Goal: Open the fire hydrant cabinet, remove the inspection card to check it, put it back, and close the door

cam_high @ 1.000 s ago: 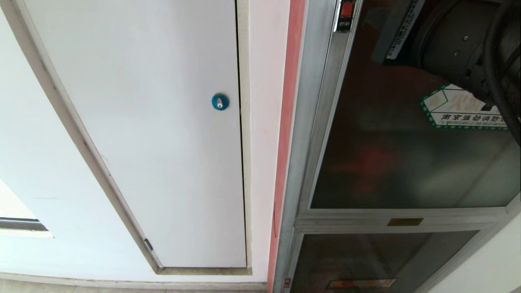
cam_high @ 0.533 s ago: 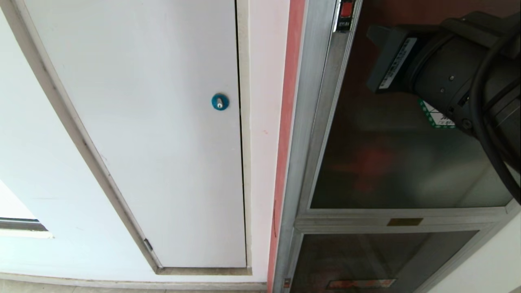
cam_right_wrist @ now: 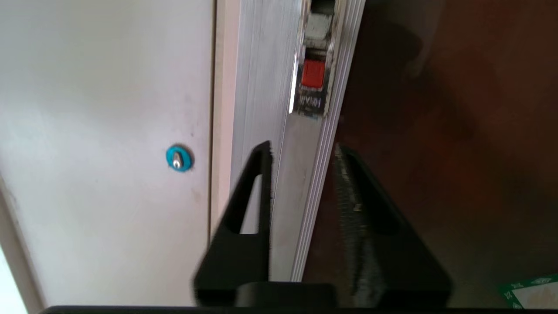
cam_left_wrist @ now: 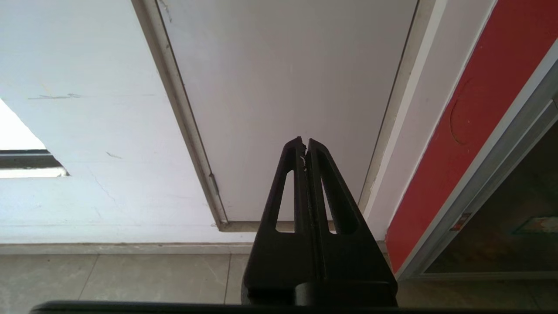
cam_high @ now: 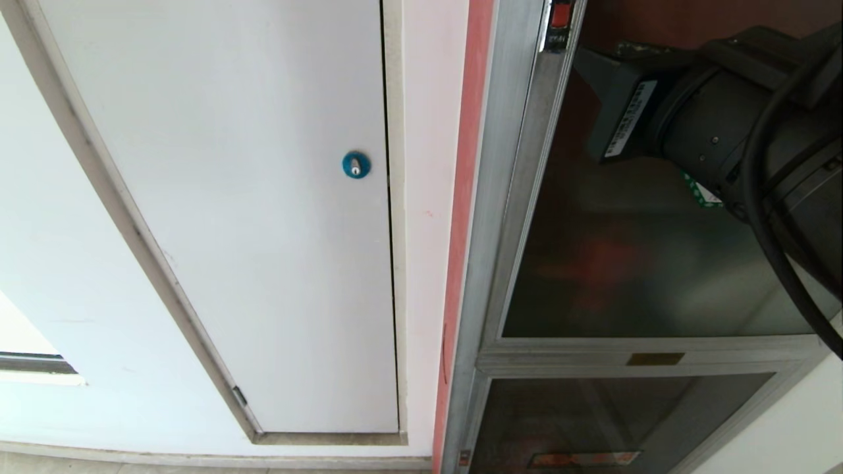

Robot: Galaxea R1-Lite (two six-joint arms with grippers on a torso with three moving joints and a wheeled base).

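The fire hydrant cabinet [cam_high: 498,197] stands recessed in the wall at right, with a silver frame. Its door [cam_high: 625,276], dark tinted glass, is closed. The small red latch [cam_high: 560,14] [cam_right_wrist: 314,73] sits at the top of the door's left edge. My right arm reaches across the glass and hides most of the green-bordered sticker [cam_high: 702,191]. In the right wrist view my right gripper [cam_right_wrist: 303,148] is open below the latch, its fingers to either side of the door's aluminium edge strip [cam_right_wrist: 301,205], holding nothing. The inspection card is hidden. My left gripper [cam_left_wrist: 305,141] is shut and parked low.
A white panel door [cam_high: 263,230] with a blue round lock [cam_high: 355,164] fills the wall to the left, past a red strip [cam_high: 461,217]. A smaller lower glass door [cam_high: 593,421] sits under the main one. Tiled floor [cam_left_wrist: 109,279] lies below.
My right arm has swung down and left across the glass towards the latch edge. It now covers most of the sticker. The left arm has not moved.
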